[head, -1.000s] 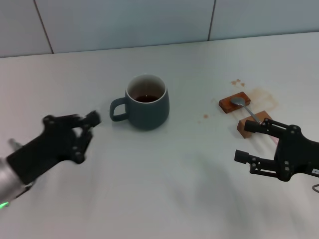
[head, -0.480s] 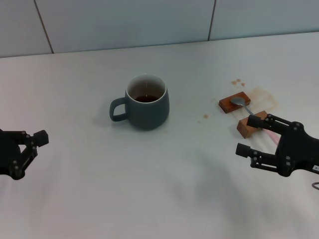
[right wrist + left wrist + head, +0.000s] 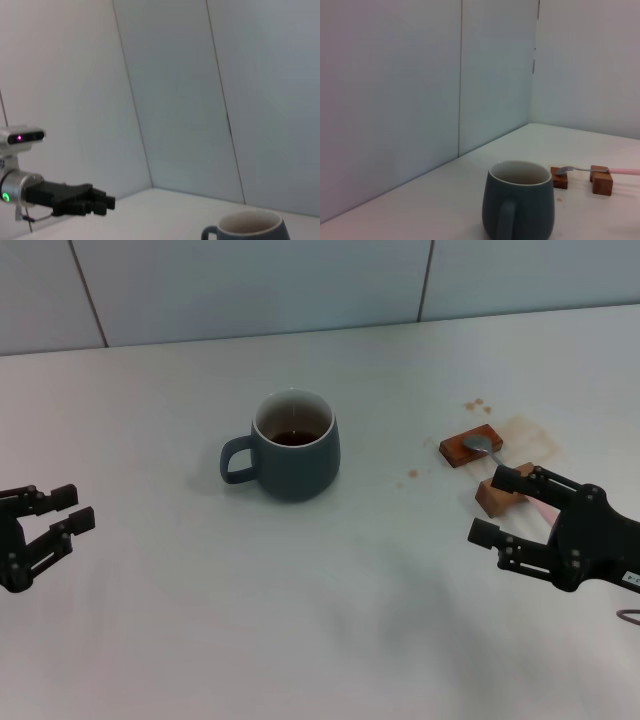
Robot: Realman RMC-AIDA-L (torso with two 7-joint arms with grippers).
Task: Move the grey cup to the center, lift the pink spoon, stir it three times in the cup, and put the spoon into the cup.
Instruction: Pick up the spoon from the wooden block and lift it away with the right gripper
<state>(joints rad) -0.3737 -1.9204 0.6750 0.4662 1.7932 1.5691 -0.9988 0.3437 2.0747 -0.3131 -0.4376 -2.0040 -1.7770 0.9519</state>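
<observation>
The grey cup [image 3: 294, 445] stands near the middle of the white table, handle toward my left, with brown liquid inside. It also shows in the left wrist view [image 3: 519, 208] and the right wrist view [image 3: 250, 227]. The pink spoon [image 3: 487, 450] lies across two brown wooden blocks at the right, its metal bowl on the far block; its pink handle is mostly hidden behind my right gripper [image 3: 496, 507], which is open and empty just in front of the near block. The spoon also shows in the left wrist view [image 3: 600, 171]. My left gripper [image 3: 68, 510] is nearly closed and empty at the far left.
Two wooden blocks [image 3: 470, 445] [image 3: 495, 495] hold the spoon. Brown spill stains [image 3: 525, 435] mark the table beside them. A tiled wall [image 3: 300, 285] runs along the back edge. My left arm shows far off in the right wrist view [image 3: 65, 199].
My left arm has drawn back from beside the cup's handle to the far left edge. My right gripper has shifted slightly toward the near block.
</observation>
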